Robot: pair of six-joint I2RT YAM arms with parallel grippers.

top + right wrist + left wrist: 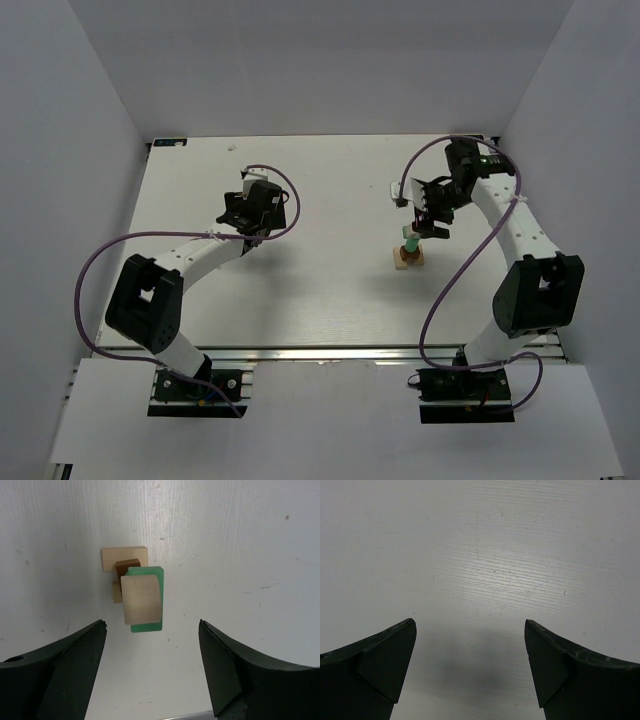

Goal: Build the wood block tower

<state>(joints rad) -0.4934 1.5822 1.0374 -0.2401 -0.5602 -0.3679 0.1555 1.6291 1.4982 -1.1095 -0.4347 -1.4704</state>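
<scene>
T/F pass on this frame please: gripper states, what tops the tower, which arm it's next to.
1. The right gripper is open with nothing between its fingers. True.
2. The left gripper is shut on a block. False: it is open over the bare table, and its wrist view shows no block.
3. The wood block tower is topped by a pale tan block resting on a green block. True.
4. The tower stands beside the left arm. False: it is on the right side of the table, just in front of the right gripper and well away from the left one.
</scene>
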